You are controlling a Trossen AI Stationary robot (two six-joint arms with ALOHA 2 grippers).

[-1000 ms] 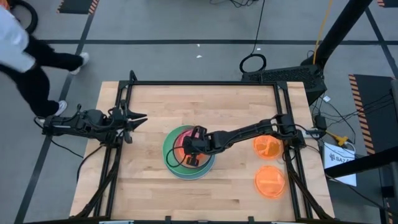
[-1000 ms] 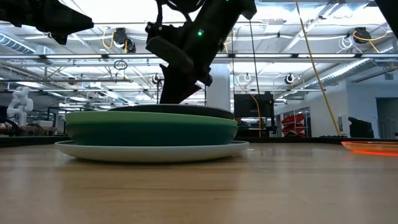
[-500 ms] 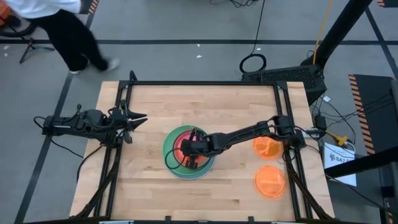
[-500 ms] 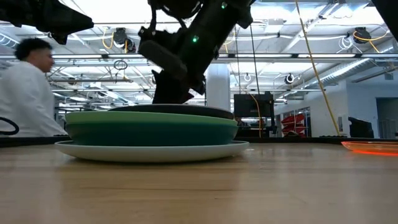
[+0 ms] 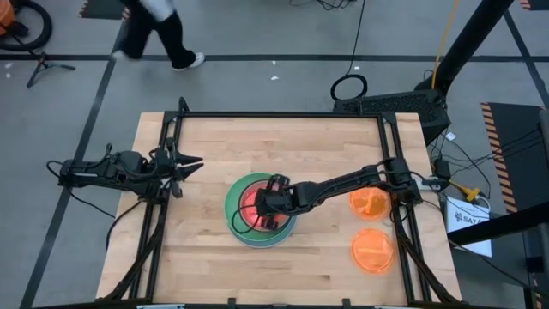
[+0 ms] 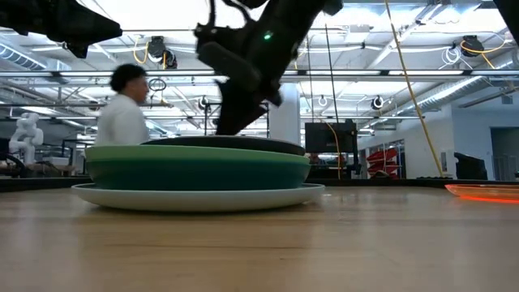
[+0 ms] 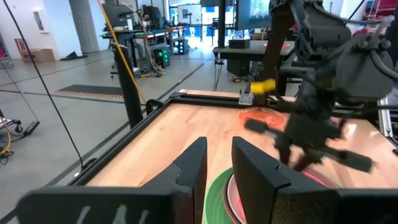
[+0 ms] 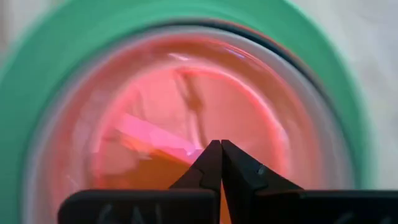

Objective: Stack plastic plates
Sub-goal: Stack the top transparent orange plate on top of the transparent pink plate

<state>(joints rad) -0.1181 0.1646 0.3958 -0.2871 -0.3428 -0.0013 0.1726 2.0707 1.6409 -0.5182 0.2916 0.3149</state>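
The right end effector (image 5: pixel 268 206), fingers pressed together and empty, hangs over the stacked plastic plates (image 5: pixel 260 211), which look light, stiff and slippery, best pinched at the rim.

overhead, table-level, two wrist views

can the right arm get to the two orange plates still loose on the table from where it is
Probably yes. The right gripper is shut over the stack of plates, holding nothing visible. Both orange plates lie bare beside that arm's base, nothing on top. The left gripper waits at the left edge.
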